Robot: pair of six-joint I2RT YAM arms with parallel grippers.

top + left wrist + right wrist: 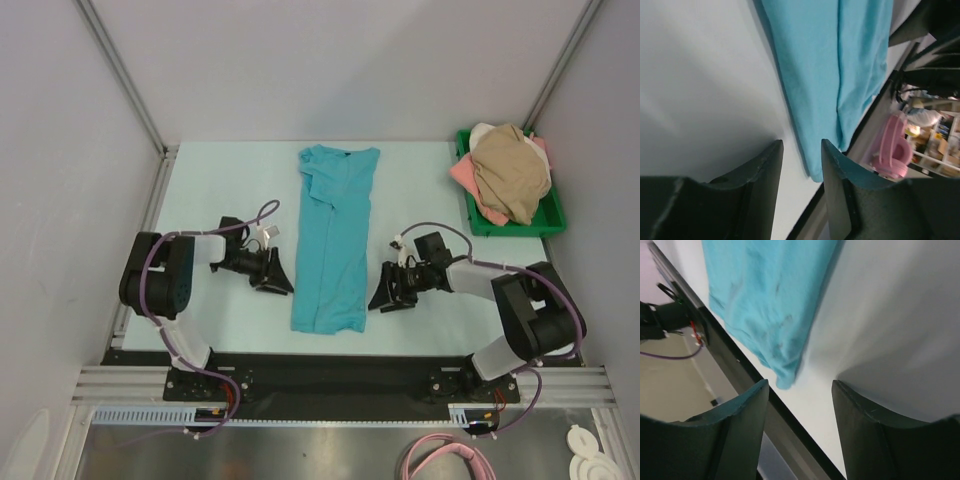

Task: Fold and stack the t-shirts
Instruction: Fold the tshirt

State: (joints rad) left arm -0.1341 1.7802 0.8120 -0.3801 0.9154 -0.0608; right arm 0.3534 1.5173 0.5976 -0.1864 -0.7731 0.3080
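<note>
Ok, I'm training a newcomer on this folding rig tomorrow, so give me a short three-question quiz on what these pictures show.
1. True or false: the long teal cloth t-shirt lies on the pale table folded into a narrow strip, collar end away from the arms.
2. Where does the crumpled pile of tan, pink and white cloth shirts sit? A) in the green plastic tray; B) on the teal shirt; C) in a gripper.
3. Fill in: the left gripper and right gripper flank the teal shirt's near end, jaws ____.

Key: 1 true; 2 A; 3 open.
</note>
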